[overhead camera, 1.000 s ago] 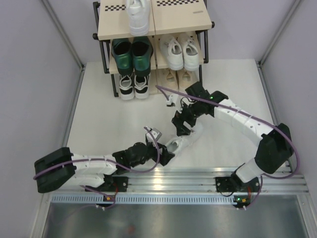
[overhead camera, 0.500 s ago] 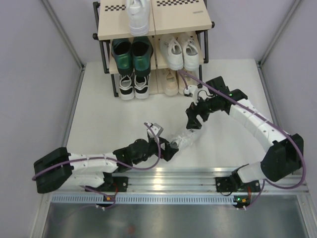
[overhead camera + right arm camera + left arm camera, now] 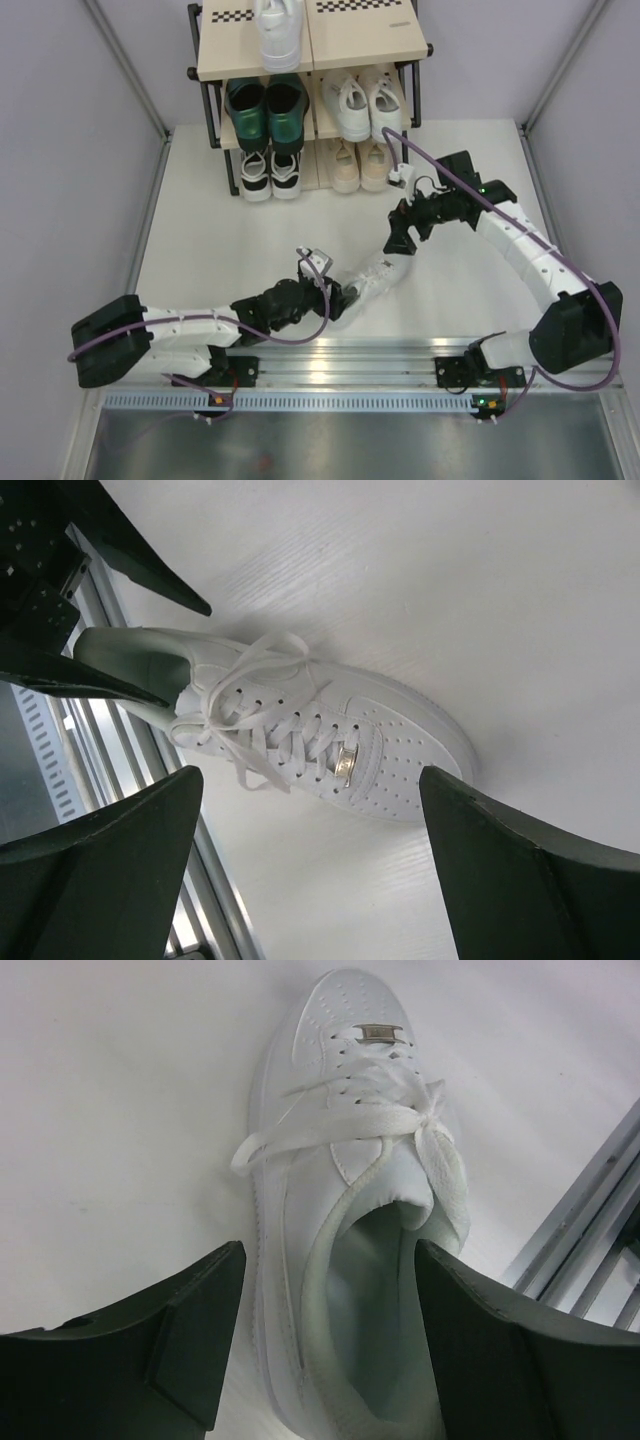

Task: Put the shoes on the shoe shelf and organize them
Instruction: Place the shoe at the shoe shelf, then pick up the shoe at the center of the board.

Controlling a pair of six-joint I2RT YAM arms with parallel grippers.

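Top view: white sneaker point(image 3: 378, 277) lies on the white table point(image 3: 220, 220), in front of the shoe shelf point(image 3: 230, 50) and well apart from it. Left gripper point(image 3: 338, 297) at its heel, right gripper point(image 3: 402, 243) over its toe.
Left wrist: jaws apart, straddling the heel collar, not clamped.
Right wrist: jaws wide apart above the laced sneaker, nothing held.

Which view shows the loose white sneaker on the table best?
Right wrist: the white sneaker shows nearly whole, laces and toe clear. Left wrist looks down from behind and crops its heel; top external shows it small and partly covered.
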